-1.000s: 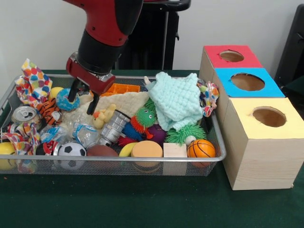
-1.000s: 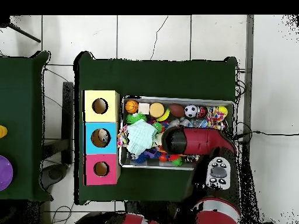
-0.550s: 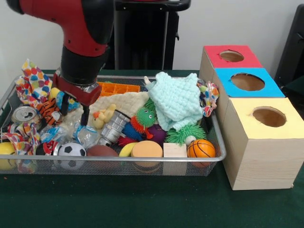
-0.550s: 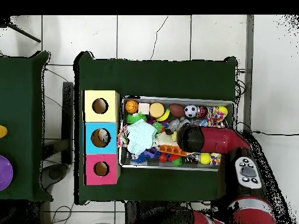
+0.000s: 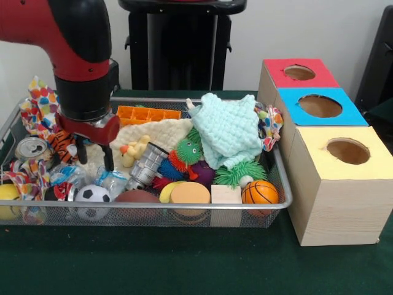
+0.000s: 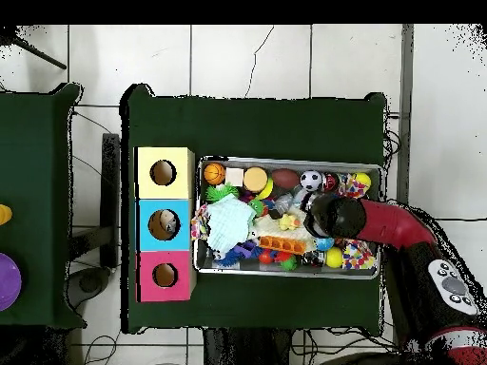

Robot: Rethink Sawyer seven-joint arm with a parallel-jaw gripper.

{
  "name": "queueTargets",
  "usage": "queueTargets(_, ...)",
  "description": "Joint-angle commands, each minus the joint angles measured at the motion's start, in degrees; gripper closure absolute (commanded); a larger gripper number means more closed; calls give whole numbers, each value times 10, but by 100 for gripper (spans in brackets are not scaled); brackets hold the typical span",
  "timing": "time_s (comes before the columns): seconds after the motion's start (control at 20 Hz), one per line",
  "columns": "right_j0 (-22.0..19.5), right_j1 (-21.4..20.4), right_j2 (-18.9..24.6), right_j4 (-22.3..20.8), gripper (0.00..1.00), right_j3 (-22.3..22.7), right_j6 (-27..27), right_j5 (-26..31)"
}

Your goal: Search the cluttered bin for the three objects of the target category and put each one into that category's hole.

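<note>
My gripper (image 5: 94, 157) hangs open over the left part of the wire bin (image 5: 184, 215), its fingertips (image 5: 108, 162) just above crinkled plastic beside the cream cloth (image 5: 156, 131); nothing is between them. A soccer ball (image 5: 92, 195) and a brown football (image 5: 136, 196) lie in front of it, a tiger toy (image 5: 61, 142) to the left of it. An orange basketball (image 5: 260, 192) sits at the bin's front right. In the overhead view the arm (image 6: 335, 217) covers the gripper, with the soccer ball (image 6: 310, 181) and basketball (image 6: 214, 173) along the bin's far edge.
To the right of the bin stand three boxes, each with a hole: red (image 5: 279, 77), blue (image 5: 293, 114) and yellow (image 5: 319, 166). A mint cloth (image 5: 228, 129), orange tray (image 5: 147, 114), silver cylinder (image 5: 146, 167), duck toy (image 5: 134, 150), can (image 5: 32, 147) and wooden block (image 5: 226, 195) crowd the bin.
In the front view the arm has dropped lower. The gripper has stayed open and has taken hold of nothing.
</note>
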Motion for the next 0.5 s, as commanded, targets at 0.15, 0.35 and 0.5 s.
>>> queueTargets(0.15,-8,58,134,-13,0,20,-197,83)
queueTargets(0.35,4,56,115,-4,0,13,-134,64)
queueTargets(0.5,20,47,92,-11,0,10,-92,46)
